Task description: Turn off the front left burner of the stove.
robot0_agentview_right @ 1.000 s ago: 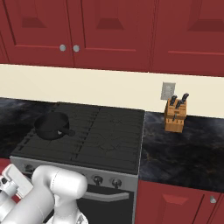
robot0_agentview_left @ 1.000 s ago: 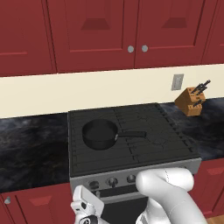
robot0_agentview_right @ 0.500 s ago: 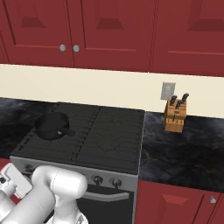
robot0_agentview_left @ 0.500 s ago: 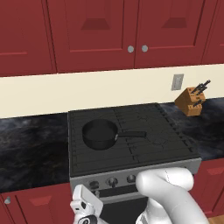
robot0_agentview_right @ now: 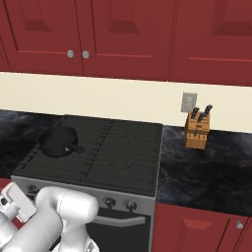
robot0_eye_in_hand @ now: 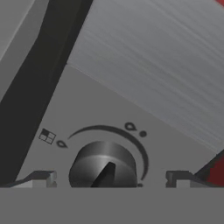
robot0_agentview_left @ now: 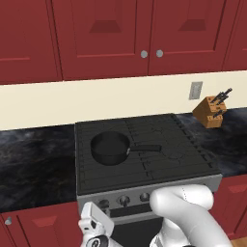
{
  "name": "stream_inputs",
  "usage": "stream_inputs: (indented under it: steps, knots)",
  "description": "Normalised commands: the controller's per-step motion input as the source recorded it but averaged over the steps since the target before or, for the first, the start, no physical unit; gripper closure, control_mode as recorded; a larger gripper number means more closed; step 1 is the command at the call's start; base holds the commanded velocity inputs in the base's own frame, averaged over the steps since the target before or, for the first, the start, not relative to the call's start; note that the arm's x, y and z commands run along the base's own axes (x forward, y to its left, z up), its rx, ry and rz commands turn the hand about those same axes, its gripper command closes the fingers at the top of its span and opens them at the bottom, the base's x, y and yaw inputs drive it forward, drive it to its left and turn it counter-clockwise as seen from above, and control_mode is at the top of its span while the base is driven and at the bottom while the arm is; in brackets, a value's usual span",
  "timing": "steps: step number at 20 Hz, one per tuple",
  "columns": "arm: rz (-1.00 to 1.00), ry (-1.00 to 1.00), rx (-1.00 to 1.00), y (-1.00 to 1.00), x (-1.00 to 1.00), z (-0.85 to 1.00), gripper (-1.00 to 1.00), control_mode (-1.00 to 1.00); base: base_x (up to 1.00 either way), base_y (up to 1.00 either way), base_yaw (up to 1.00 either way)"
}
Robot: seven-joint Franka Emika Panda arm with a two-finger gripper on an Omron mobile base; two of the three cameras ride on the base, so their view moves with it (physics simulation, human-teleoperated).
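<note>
Low at the near left corner of the stove [robot0_agentview_left: 144, 159], just in front of its silver front panel [robot0_agentview_left: 144, 190], hangs the gripper [robot0_eye_in_hand: 109, 180], jaws spread wide, one dark fingertip [robot0_eye_in_hand: 40, 178] on each side of a round dark knob [robot0_eye_in_hand: 104, 168] and clear of it, nothing pinched. Seen from the hand, knob close ahead, with a raised pointer ridge across its face, a curved dial mark arching over it and a small square symbol beside it on the grey panel. From the left base camera, white hand [robot0_agentview_left: 96, 226] below the left end of the knob row [robot0_agentview_left: 124, 199]; from the right base camera, same hand at the lower left edge [robot0_agentview_right: 12, 204], beside the white arm [robot0_agentview_right: 59, 216]. Front left burner [robot0_agentview_left: 108, 169] under the black grate bars at the near left of the cooktop, beneath a black saucepan [robot0_agentview_left: 110, 147] sitting on it with its handle pointing right. No flame discernible at the burner. Wooden knife block [robot0_agentview_left: 211, 111] on the dark marbled counter [robot0_agentview_left: 34, 159] to the right of the stove, beneath a wall socket [robot0_agentview_left: 195, 90] on the cream wall. Red cabinets [robot0_agentview_left: 120, 34] above, with small round silver pulls.
</note>
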Motion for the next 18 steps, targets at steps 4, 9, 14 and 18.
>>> stream_inputs:
  steps: [4, 9, 14, 18]
  knots:
    - [0.00, 0.00, 0.01, -0.13, 0.06, 0.00, -1.00, -1.00, 0.00, 0.00, 0.00]
    - [0.00, 0.00, 0.03, 0.00, 0.00, 0.00, 1.00, -1.00, 0.00, 0.00, 0.00]
    - [0.00, -0.02, 0.07, 0.00, -0.01, 0.00, 1.00, -1.00, 0.00, 0.00, 0.00]
    - [0.00, -0.03, 0.12, 0.00, 0.00, 0.00, 1.00, -1.00, 0.00, 0.00, 0.00]
